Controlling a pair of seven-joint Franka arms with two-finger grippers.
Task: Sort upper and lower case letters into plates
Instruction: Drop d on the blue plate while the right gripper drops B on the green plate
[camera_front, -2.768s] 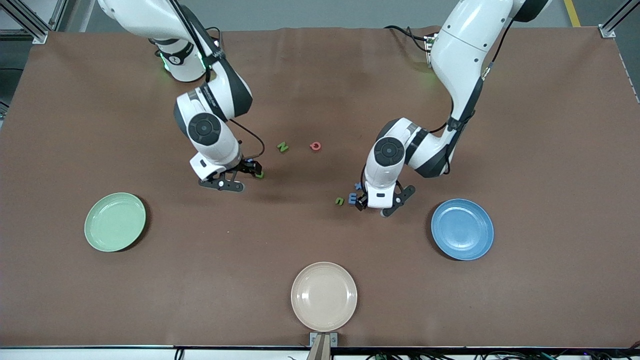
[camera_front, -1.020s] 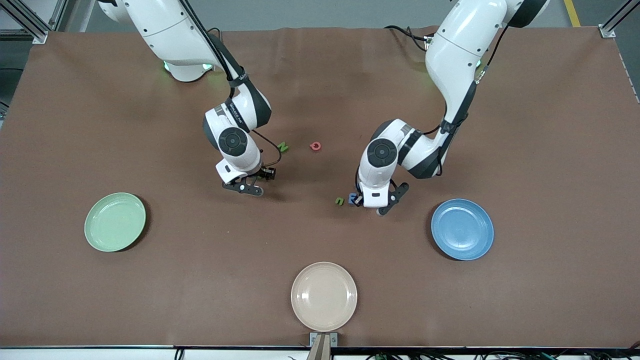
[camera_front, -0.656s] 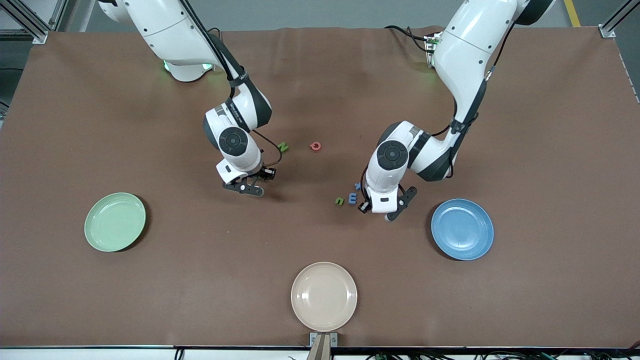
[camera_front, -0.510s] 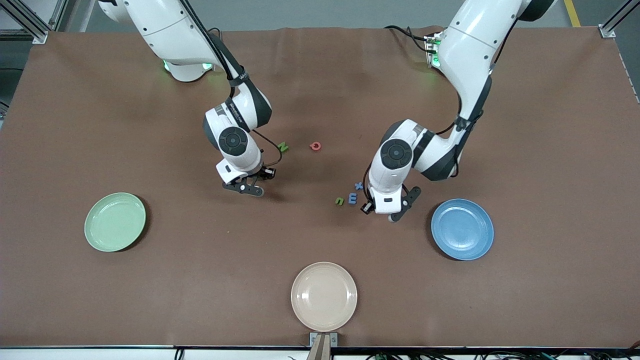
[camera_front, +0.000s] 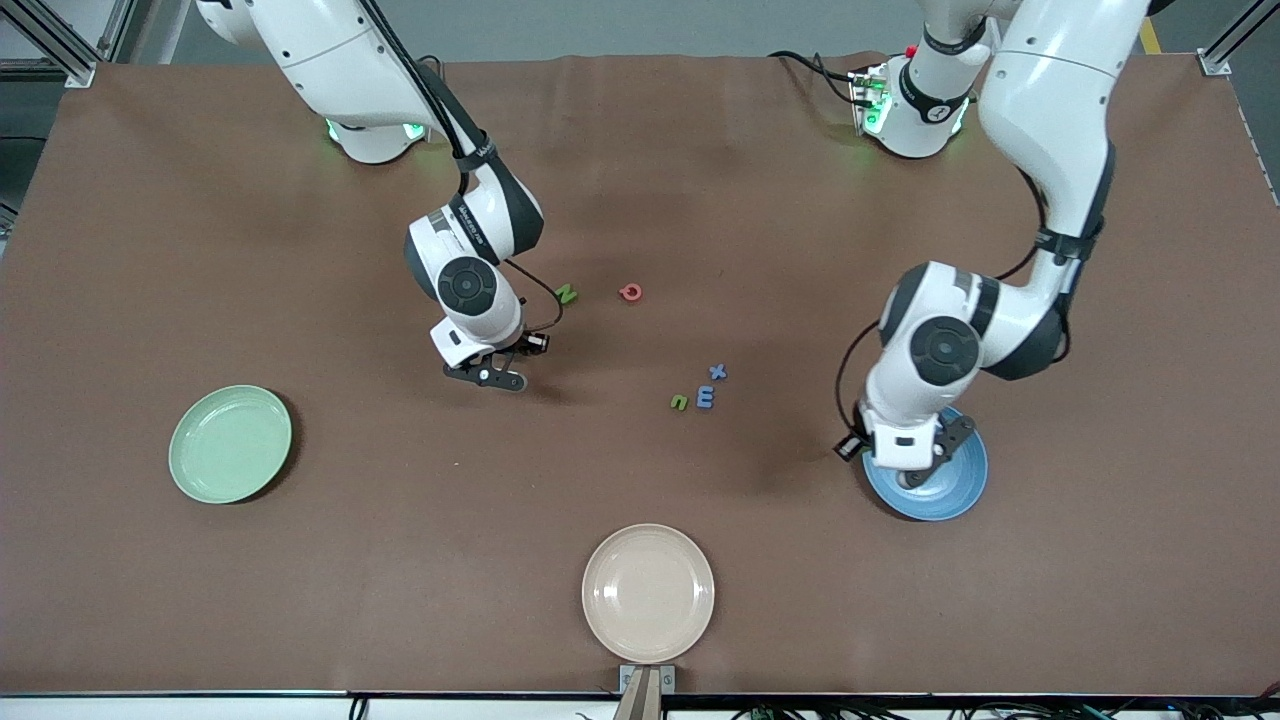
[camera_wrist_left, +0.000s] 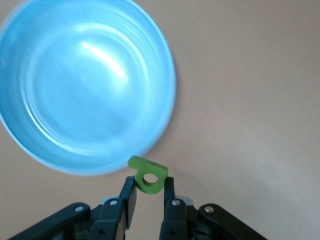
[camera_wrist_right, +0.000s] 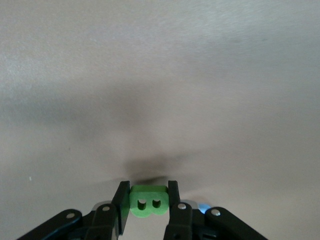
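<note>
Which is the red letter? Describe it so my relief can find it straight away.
Start mid-table, between the two arms. The red letter lies flat on the brown table, farther from the front camera than the small blue and green letter cluster, with a green letter beside it toward the right arm's end. It is the only red, ring-shaped one.

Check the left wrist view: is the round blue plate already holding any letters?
No: the round blue plate is bare inside, and the small green toy letter is pinched in the left gripper beside its rim.
</note>
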